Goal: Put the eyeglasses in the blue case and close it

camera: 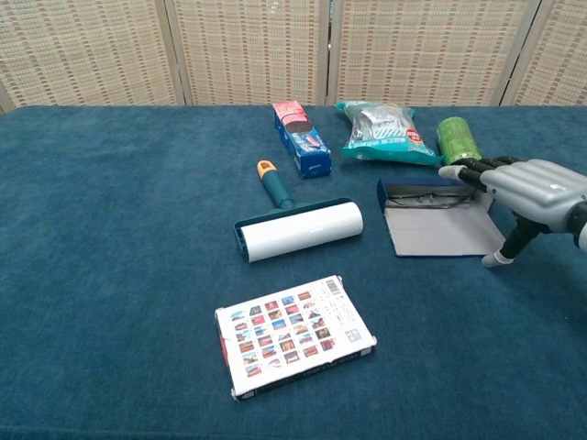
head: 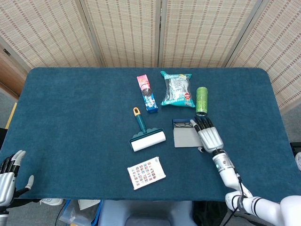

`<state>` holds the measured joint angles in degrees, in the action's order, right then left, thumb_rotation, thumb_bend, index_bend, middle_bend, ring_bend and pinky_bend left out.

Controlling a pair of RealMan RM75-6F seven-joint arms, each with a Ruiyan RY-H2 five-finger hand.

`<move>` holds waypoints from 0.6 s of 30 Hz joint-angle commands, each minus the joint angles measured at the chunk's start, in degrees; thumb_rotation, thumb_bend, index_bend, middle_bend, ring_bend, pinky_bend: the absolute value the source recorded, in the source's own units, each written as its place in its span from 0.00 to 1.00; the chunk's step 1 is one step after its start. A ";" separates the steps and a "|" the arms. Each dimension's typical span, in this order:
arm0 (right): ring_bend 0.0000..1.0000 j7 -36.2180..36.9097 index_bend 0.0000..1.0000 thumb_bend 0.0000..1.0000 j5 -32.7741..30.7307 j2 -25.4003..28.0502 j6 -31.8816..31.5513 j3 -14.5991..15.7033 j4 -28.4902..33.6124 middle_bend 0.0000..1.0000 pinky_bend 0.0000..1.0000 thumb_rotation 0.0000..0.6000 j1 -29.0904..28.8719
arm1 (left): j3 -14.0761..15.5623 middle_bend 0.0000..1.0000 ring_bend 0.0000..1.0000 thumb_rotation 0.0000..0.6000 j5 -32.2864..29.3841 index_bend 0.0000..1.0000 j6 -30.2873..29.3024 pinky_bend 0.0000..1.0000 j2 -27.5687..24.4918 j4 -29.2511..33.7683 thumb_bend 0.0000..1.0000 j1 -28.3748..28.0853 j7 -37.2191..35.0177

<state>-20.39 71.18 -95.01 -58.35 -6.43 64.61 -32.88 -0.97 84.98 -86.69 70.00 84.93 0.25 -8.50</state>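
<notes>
Right hand [camera: 530, 188], fingers spread, at open blue case [camera: 431, 218], long axis left-right.

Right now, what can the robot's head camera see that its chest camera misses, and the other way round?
Only the head view shows the left hand, open at the table's near left corner, plus the whole table and the floor around it. Only the chest view shows, side-on, the right hand's thumb reaching down beside the blue case. Both show the open case, lint roller, card box, snack bag and green can.
</notes>
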 commanded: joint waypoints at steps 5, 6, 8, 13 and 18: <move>0.00 -0.56 0.00 0.29 -0.49 -0.17 1.07 -1.27 -0.59 0.00 0.00 1.00 -1.18 | -0.06 0.00 0.00 1.00 -0.15 0.00 0.01 0.00 -0.01 -0.22 0.40 0.06 -0.19; 0.00 -0.60 0.00 0.29 -0.54 -0.26 1.22 -1.42 -0.73 0.00 0.00 1.00 -1.36 | -0.05 0.00 0.00 1.00 -0.16 0.00 0.01 0.00 0.00 -0.26 0.40 0.07 -0.23; 0.00 -0.76 0.00 0.29 -0.58 -0.48 1.47 -1.70 -1.08 0.00 0.00 1.00 -1.74 | -0.07 0.00 0.00 1.00 -0.25 0.00 0.00 0.00 0.01 -0.36 0.40 0.12 -0.33; 0.00 -0.52 0.00 0.29 -0.75 -1.04 1.79 -2.52 -1.90 0.00 0.00 1.00 -2.53 | -0.11 0.00 0.00 1.00 -0.47 0.00 0.14 0.00 0.09 -0.62 0.40 0.17 -0.55; 0.00 -0.06 0.00 0.29 -0.80 -1.60 1.86 -3.47 -2.72 0.00 0.00 1.00 -3.41 | -0.17 0.00 0.00 1.00 -0.47 0.00 0.26 0.00 0.22 -0.86 0.40 0.08 -0.68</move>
<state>-20.50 70.37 -96.54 -56.47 -9.85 61.94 -36.24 -1.13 84.51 -86.43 70.21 84.08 0.33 -9.17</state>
